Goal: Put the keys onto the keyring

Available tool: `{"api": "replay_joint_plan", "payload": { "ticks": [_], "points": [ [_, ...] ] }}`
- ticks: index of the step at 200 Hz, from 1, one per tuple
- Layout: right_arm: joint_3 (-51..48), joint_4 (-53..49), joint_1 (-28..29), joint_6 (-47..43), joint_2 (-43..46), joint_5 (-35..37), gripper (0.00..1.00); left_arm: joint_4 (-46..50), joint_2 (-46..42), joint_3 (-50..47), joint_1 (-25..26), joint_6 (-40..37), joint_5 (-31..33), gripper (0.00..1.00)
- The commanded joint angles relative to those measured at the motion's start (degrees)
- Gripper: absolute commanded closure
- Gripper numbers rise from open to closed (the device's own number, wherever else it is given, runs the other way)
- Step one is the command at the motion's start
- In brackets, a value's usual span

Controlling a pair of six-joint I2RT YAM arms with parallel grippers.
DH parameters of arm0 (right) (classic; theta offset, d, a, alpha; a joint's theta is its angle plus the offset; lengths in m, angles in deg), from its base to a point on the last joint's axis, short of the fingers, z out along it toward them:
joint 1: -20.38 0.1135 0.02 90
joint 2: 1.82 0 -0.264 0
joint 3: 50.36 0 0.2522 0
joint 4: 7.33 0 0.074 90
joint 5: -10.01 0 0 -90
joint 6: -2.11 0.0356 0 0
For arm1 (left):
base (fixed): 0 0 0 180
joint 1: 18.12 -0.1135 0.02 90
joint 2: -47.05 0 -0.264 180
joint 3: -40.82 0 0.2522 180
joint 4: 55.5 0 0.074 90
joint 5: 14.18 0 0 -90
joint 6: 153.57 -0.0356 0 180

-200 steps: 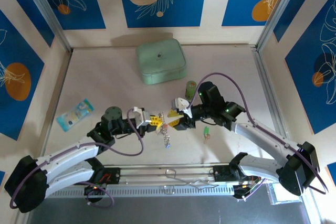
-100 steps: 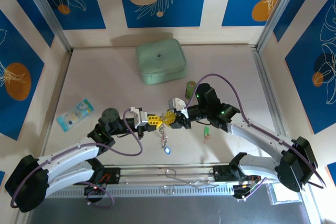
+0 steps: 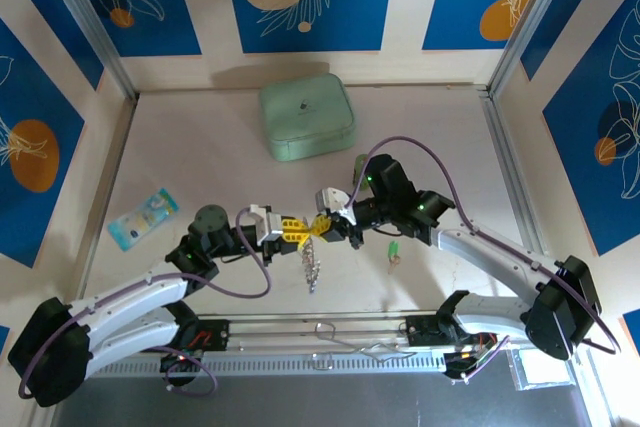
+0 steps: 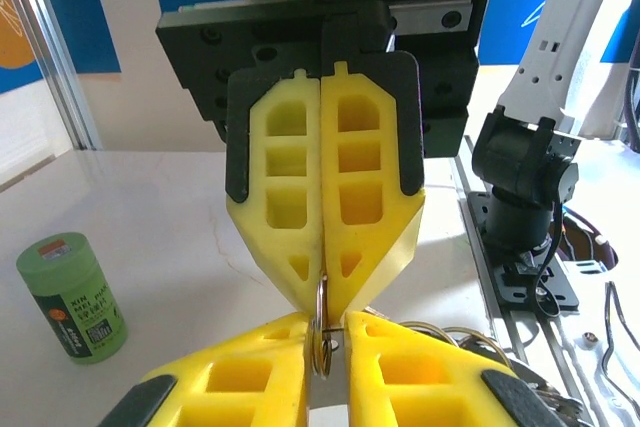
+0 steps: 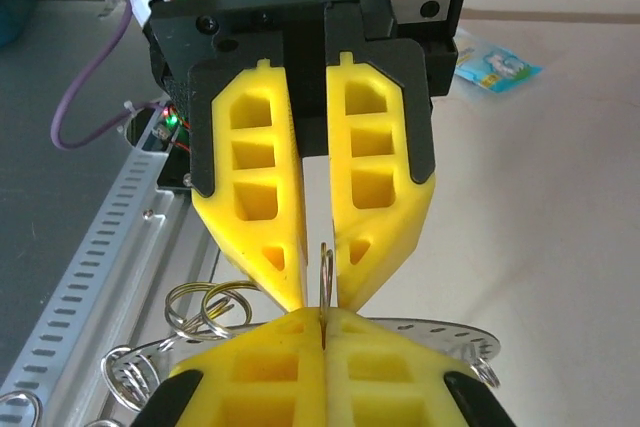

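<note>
My two grippers meet tip to tip above the middle of the table. The right gripper is shut on a small silvery split ring of the keyring. The left gripper faces it with its jaws slightly apart around the same ring, a gap on at least one side. The rest of the keyring, a perforated metal band with more small rings, hangs below the grippers. One key with a green head lies on the table to the right.
A mint-green case sits at the back centre. An upright green cylinder stands just behind the right wrist. A blue snack packet lies at the left. A slotted metal rail runs along the near edge.
The right gripper has closed onto the small ring. The left jaws, shut before, have parted a little. Both grippers stayed nearly in place, and the hanging bunch swung.
</note>
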Motion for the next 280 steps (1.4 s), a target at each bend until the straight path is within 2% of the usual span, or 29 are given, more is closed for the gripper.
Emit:
{"api": "replay_joint_plan", "payload": {
  "ticks": [1, 60, 106, 154, 171, 194, 206, 213, 224, 232, 252, 280],
  "points": [
    [3.2, -6.5, 1.1, -4.0, -0.8, 0.3, 1.00, 2.9, 0.0, 2.3, -0.1, -1.9, -2.1, 0.85],
    [4.6, -9.7, 1.4, -5.7, -1.2, 1.7, 1.00, 4.1, -0.3, 3.0, -0.1, -2.8, -2.0, 0.87],
    [4.9, -9.8, 1.5, -5.2, -1.2, 1.0, 1.00, 5.0, -0.4, 3.1, -0.1, -3.2, -1.9, 0.93],
    [4.9, -6.9, 1.8, -3.2, -1.3, -0.3, 1.00, 6.8, 1.3, 4.1, -0.1, -3.7, -2.4, 0.87],
    [5.1, -6.8, 2.0, -3.1, -1.5, -0.5, 1.00, 6.3, 1.5, 4.0, -0.1, -3.7, -2.6, 0.90],
    [5.0, -6.6, 2.1, -2.9, -1.9, -0.5, 1.00, 6.4, 1.3, 4.1, -0.1, -4.2, -2.6, 1.00],
    [4.4, -5.3, 2.0, -2.3, -1.6, 0.8, 1.00, 6.8, 1.1, 4.4, -0.1, -4.6, -2.4, 1.00],
    [3.6, -4.1, 1.6, -1.4, -1.1, 1.7, 0.92, 6.9, 0.7, 4.3, -0.1, -4.8, -1.9, 1.00],
    [1.7, -1.7, 0.3, 0.7, 0.3, 1.8, 0.69, 7.0, 0.1, 4.1, -0.1, -5.1, -0.9, 1.00],
    [-0.2, 0.8, -1.1, 2.8, 1.6, 1.9, 0.60, 7.1, -0.5, 4.0, -0.1, -5.1, 0.2, 1.00],
    [-5.3, 7.6, -4.4, 10.3, 5.3, 4.1, 0.54, 7.8, -1.5, 3.8, 0.0, -5.3, 2.7, 1.00],
    [-9.2, 10.8, -6.0, 23.3, 8.7, 9.5, 0.55, 9.7, -1.5, 4.6, 0.0, -4.5, 5.7, 1.00]
  ]
}}
